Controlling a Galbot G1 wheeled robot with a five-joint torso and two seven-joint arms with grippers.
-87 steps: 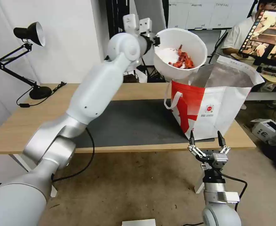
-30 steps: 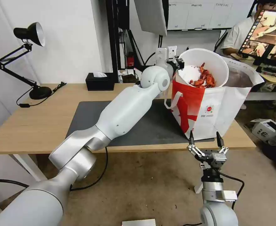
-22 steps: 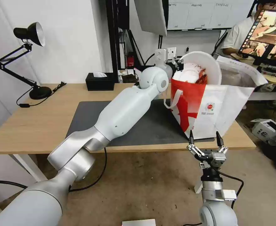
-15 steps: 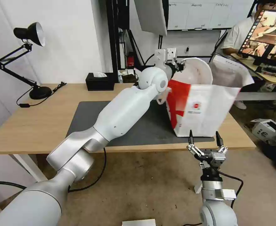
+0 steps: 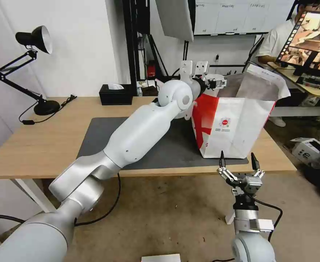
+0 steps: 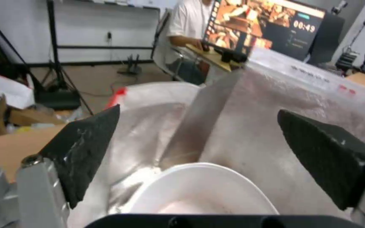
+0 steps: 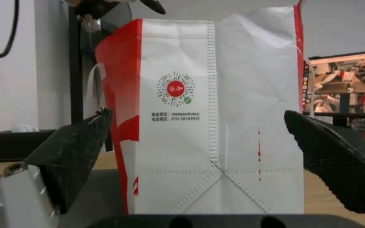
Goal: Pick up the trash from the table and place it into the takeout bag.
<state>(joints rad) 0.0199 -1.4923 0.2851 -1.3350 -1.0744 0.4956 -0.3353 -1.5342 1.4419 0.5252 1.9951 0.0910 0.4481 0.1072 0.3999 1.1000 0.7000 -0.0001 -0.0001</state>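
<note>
1. Left gripper (image 5: 218,82) sits at the mouth of the tall white-and-red takeout bag w/ silver foil lining (image 5: 236,123), jaws spread wide, gripping nothing.
2. White round bowl (image 6: 199,190) lies down inside the bag, against the foil.
3. Bag stands upright on the dark grey mat (image 5: 167,149) of the long light-wood bench (image 5: 40,145), near its right end.
4. Right gripper (image 5: 239,170) hovers in front of the bag, above bench height, jaws open & empty.
</note>
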